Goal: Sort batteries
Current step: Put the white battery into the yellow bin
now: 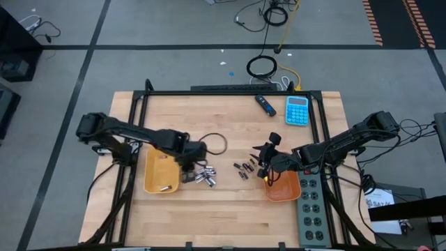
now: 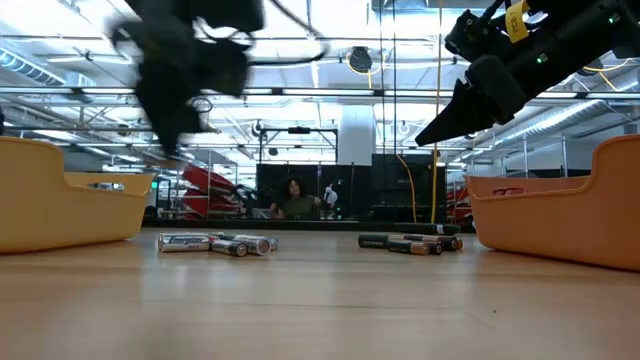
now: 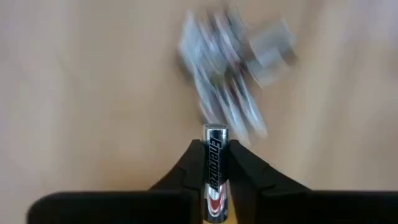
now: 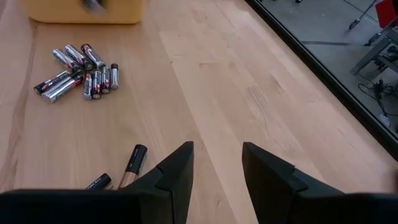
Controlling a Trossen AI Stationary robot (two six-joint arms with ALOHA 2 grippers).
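Two trays sit on the bench (image 1: pixel 230 216): yellow left tray (image 1: pixel 159 174), orange right tray (image 1: pixel 281 188). The left end effector (image 3: pixel 214 163) pinches one silver battery (image 3: pixel 215 171) labelled "Energizer" above the silver pile (image 1: pixel 202 176), about eight. Roughly five dark batteries (image 1: pixel 243 169) lie centre. The right end effector (image 4: pixel 216 163) hangs spread, empty.

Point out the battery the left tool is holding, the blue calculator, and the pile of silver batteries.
Held battery (image 3: pixel 215 168): left wrist view, on its label, clamped by the left tool.
Blue calculator (image 1: pixel 297 110): high view, middle of its face.
Silver battery pile (image 1: pixel 203 176): high view, centre of the pile.
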